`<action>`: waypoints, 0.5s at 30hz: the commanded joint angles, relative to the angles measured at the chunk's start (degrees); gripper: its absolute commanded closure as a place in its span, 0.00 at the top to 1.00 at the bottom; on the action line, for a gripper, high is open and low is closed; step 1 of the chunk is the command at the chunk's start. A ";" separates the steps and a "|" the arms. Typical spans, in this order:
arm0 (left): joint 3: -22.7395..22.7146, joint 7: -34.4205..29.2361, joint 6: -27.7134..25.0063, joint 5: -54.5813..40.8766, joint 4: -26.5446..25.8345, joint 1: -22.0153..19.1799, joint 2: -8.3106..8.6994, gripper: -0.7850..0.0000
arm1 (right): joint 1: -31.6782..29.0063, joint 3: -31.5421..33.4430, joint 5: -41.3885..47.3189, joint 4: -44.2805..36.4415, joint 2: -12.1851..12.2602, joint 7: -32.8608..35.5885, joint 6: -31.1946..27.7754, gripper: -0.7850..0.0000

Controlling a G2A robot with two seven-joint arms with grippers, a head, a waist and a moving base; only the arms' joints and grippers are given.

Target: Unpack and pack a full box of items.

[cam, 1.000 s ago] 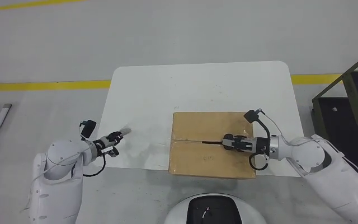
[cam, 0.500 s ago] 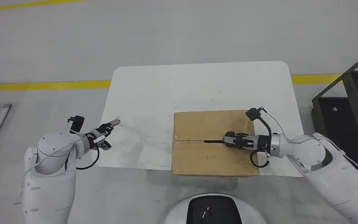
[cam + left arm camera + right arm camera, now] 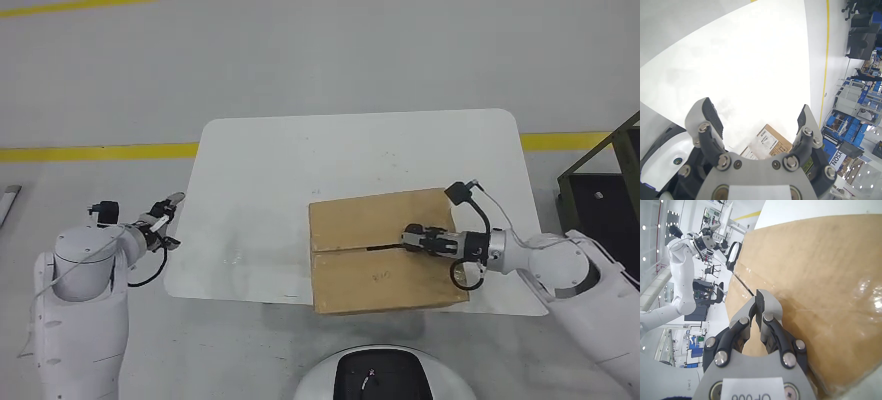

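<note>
A closed brown cardboard box [image 3: 385,255] lies a little askew on the near right part of the white table [image 3: 300,160]. A dark slit runs along its centre seam [image 3: 385,244]. My right gripper [image 3: 408,238] rests on top of the box with its shut tips at the end of that slit [image 3: 751,292]; nothing shows between the fingers [image 3: 772,302]. My left gripper [image 3: 172,203] hangs open and empty just off the table's left edge, far from the box. The left wrist view shows the box [image 3: 770,142] beyond the left gripper [image 3: 756,102].
A green metal rack [image 3: 600,180] stands off the table's right side. A yellow floor line [image 3: 100,152] runs behind the table. The left and far parts of the tabletop are bare white surface.
The left arm has drawn back to the left, from over the table's near-left corner to beyond its edge. The box has turned slightly and shifted right with the right gripper on its seam.
</note>
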 commanded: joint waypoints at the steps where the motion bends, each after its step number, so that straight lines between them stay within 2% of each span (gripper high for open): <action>1: 0.52 0.10 -0.10 -1.61 -1.53 0.34 -0.13 1.00 | -0.14 0.86 0.05 -0.69 0.07 -0.98 -0.68 0.00; 3: 1.32 0.10 0.16 -3.81 -3.73 0.99 -0.36 1.00 | -0.39 1.73 0.02 -1.44 0.13 -2.03 -1.48 0.00; 5: 2.52 0.72 0.53 -5.59 -6.11 1.75 -0.63 1.00 | -0.72 2.43 -0.09 -2.07 0.21 -2.55 -1.84 0.35; 8: 5.05 1.42 0.57 -8.86 -10.81 2.82 -1.15 1.00 | -1.12 3.72 0.24 -3.14 0.33 -3.49 -2.53 0.36; 12: 8.16 3.08 0.74 -13.12 -15.79 3.68 -1.85 1.00 | -2.01 6.08 0.47 -4.48 0.55 -5.28 -3.33 0.42; 15: 10.51 3.62 0.80 -16.55 -18.91 4.31 -2.32 1.00 | -3.30 9.59 -1.74 -5.25 0.98 -7.64 -3.49 0.41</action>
